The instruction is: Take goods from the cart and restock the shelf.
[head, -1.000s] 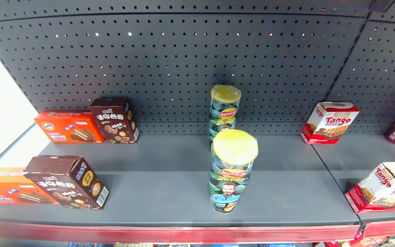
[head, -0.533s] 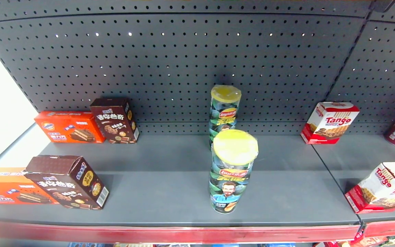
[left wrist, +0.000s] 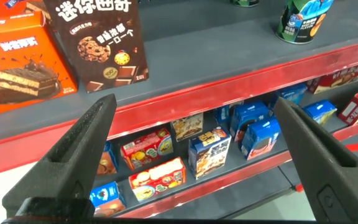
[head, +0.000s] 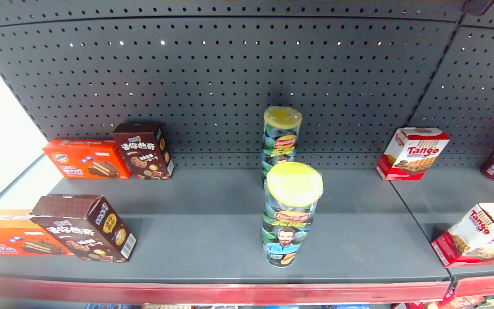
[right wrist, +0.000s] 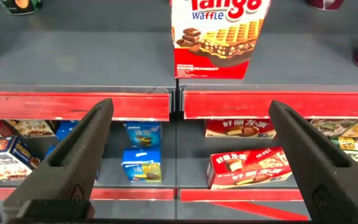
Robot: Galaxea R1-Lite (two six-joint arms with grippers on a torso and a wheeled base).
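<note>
- Nothing has moved since the earlier frames: every can and carton on the shelf stands where it did.
- The dark grey metal shelf with a red front edge carries two tall green cylindrical cans with yellow lids, both upright at mid-shelf. The front chip can is near the front edge and the rear chip can is behind it by the perforated back panel.
- A brown cardboard cookie box sits at the front left corner, touching an orange cardboard cake box.
- A red-and-white cardboard wafer box stands near the back right corner.
- The left end effector has its black fingers spread wide. It holds and touches nothing, and sits in front of the red front edge near the cookie box.
- The right end effector is likewise wide open and empty, facing the front edge where two shelf boards meet.
</note>
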